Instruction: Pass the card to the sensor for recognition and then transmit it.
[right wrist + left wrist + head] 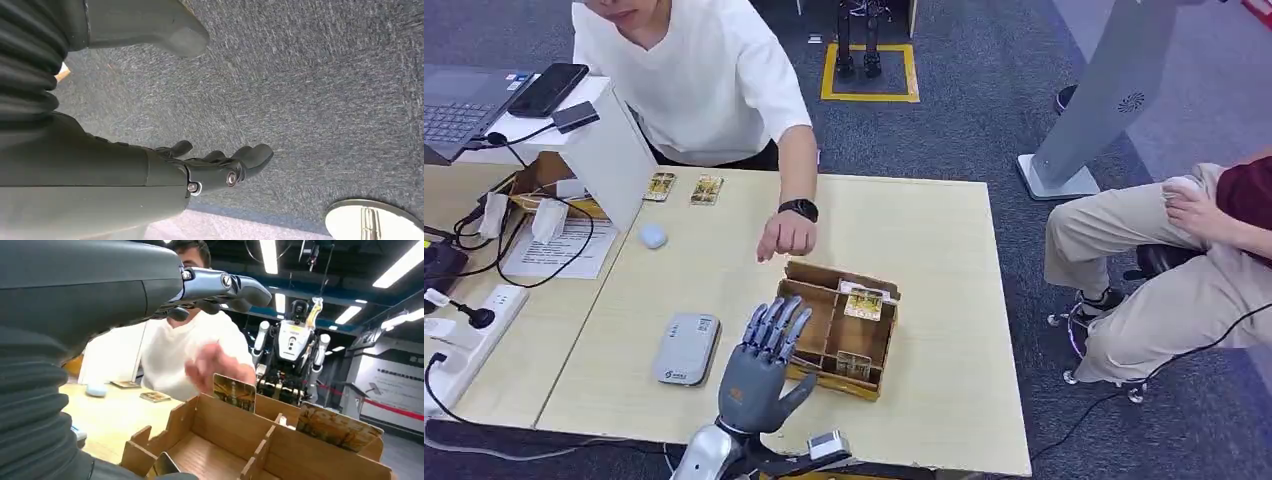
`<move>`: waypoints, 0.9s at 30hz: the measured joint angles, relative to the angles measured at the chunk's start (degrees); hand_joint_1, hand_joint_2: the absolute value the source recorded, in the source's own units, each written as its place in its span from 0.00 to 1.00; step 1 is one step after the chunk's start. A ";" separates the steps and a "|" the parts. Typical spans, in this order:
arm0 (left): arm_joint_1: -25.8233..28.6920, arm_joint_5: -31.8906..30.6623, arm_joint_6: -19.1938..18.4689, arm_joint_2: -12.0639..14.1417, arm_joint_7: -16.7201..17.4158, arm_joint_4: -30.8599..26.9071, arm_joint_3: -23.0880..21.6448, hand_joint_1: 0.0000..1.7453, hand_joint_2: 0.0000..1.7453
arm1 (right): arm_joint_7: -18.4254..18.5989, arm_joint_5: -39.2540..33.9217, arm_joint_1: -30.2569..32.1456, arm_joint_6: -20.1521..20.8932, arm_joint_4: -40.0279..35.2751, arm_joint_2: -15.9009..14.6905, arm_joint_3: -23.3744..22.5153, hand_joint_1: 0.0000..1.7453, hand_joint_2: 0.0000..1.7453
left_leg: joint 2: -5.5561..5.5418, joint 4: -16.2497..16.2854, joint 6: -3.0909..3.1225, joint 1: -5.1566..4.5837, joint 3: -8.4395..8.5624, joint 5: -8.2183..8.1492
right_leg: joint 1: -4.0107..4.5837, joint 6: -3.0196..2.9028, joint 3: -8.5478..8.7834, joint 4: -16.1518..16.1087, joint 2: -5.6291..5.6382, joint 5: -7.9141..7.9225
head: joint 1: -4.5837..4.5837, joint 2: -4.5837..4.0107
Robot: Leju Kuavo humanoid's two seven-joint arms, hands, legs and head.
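Observation:
A cardboard divided box (824,330) sits near the table's front middle, with a patterned card (864,303) lying across its far right compartment. In the left wrist view the box (220,440) has cards (234,392) standing up at its far wall. My left hand (762,365) hovers open just left of the box, fingers spread and pointing away from me, holding nothing. The grey card sensor (686,348) lies flat to the left of that hand. My right hand (220,167) hangs over grey carpet, fingers loosely extended and empty.
A person in a white shirt leans over the far edge, one hand (786,235) just beyond the box. Two more cards (707,189) lie at the far side, near a white stand (609,150). Cables and a power strip (464,335) crowd the left. Another person (1164,250) sits at right.

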 joint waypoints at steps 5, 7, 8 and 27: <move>0.00 -0.15 0.00 0.00 0.15 0.09 0.07 0.00 1.00 | 0.00 0.00 0.00 0.00 0.00 0.00 0.02 0.00 1.00 | 0.00 0.00 0.00 0.00 0.00 0.00 | 0.00 0.00 0.00 0.00 0.00 0.00 | 0.00 0.00; 0.00 -0.15 0.00 0.00 0.33 0.11 0.07 0.00 1.00 | 0.00 0.00 0.00 0.00 0.00 0.00 0.02 0.00 1.00 | 0.00 0.00 0.00 0.00 0.00 0.00 | 0.00 0.00 0.00 0.00 0.00 0.00 | 0.00 -0.02; 0.00 -0.13 0.00 0.00 0.42 0.11 0.07 0.00 1.00 | 0.00 0.00 0.00 0.00 0.00 0.00 0.00 0.00 1.00 | 0.00 0.00 0.00 0.00 0.00 0.00 | 0.00 0.00 0.00 0.00 0.00 0.00 | 0.00 -0.02; -0.17 -1.05 0.17 0.09 1.40 0.11 0.33 0.22 1.00 | 0.00 0.00 -0.04 0.00 0.00 0.26 0.02 0.00 1.00 | 0.00 0.00 0.00 0.00 -0.01 0.00 | 0.00 0.00 0.00 0.00 -0.01 0.00 | 0.00 0.00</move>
